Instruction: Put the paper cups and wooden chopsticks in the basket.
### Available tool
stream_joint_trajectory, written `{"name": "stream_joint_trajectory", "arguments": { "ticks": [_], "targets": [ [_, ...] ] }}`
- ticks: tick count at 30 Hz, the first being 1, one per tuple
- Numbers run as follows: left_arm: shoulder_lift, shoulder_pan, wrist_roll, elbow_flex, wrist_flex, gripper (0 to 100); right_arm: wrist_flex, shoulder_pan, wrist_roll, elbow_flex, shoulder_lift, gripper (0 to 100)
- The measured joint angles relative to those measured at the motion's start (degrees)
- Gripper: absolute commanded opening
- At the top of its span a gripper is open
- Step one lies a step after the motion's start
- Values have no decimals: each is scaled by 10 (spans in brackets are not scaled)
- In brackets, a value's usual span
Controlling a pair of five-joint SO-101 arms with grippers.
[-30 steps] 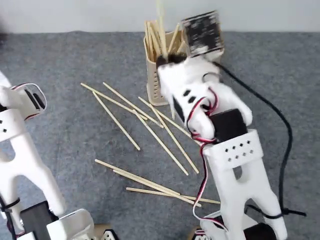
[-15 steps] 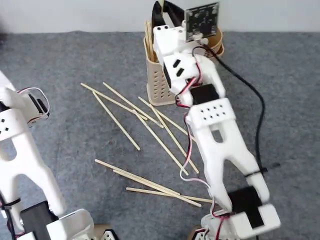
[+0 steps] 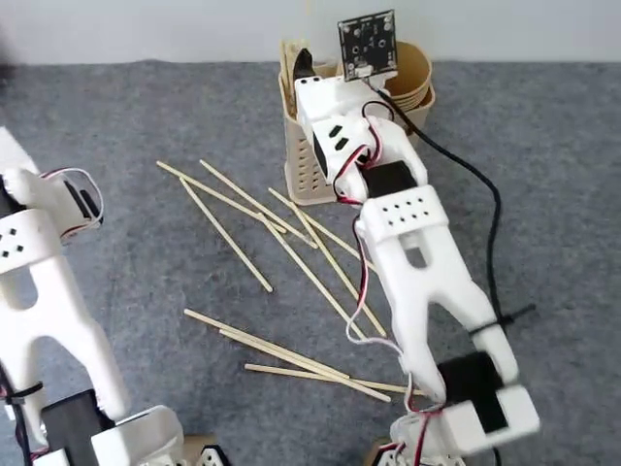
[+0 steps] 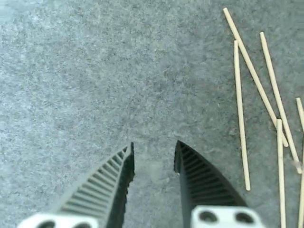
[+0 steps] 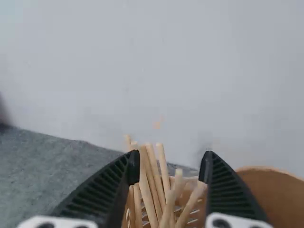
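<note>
While held over the cream slotted basket (image 3: 305,175) at the far edge of the grey carpet (image 3: 146,116), parted rather than clamped: right gripper (image 5: 171,159). Between its two black ribbed fingers (image 5: 104,190), a bundle of upright chopsticks (image 5: 153,185) standing in the basket, tips up against the pale wall (image 5: 152,57). Not pinched by either finger, as far as can be seen.

From above, right arm (image 3: 417,282) stretched from the near edge of the carpet to the basket, with a black cable (image 3: 475,184) trailing beside it. Next to the upright chopsticks, on the side away from the left arm (image 3: 44,282): a stack of brown paper cups (image 3: 415,83), open ends up. Base of the stack hidden behind the arm, so unclear whether inside the basket or just outside it.

On the carpet in front of the basket, loose chopsticks (image 3: 312,278), many, lying flat and crossing one another. One group fanned out near the basket, another closer to the arm bases.

Well apart from the basket, left gripper (image 4: 153,149), likewise parted, holding nothing, pointed down at bare carpet, with a few of the loose chopsticks off to one side.
</note>
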Motion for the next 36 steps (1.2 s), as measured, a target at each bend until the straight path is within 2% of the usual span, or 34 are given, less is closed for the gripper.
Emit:
{"name": "stream_joint_trajectory", "arguments": {
  "ticks": [7,10,13,17,22,27,36],
  "targets": [
    [0,76,3,0,0,137,184,-1,0,0,-138,129],
    [0,121,39,0,-7,137,287,-1,-4,0,-188,111],
    [3,156,70,0,-43,137,375,4,-47,-1,-232,108],
    [61,186,104,0,-107,137,443,23,-94,45,-289,108],
    [193,186,135,-58,-142,137,469,31,-128,179,-379,108],
    [349,193,165,-185,-142,137,469,26,-153,322,-513,108],
    [606,192,201,-409,-139,141,446,26,-155,502,-764,107]
  ]
}}
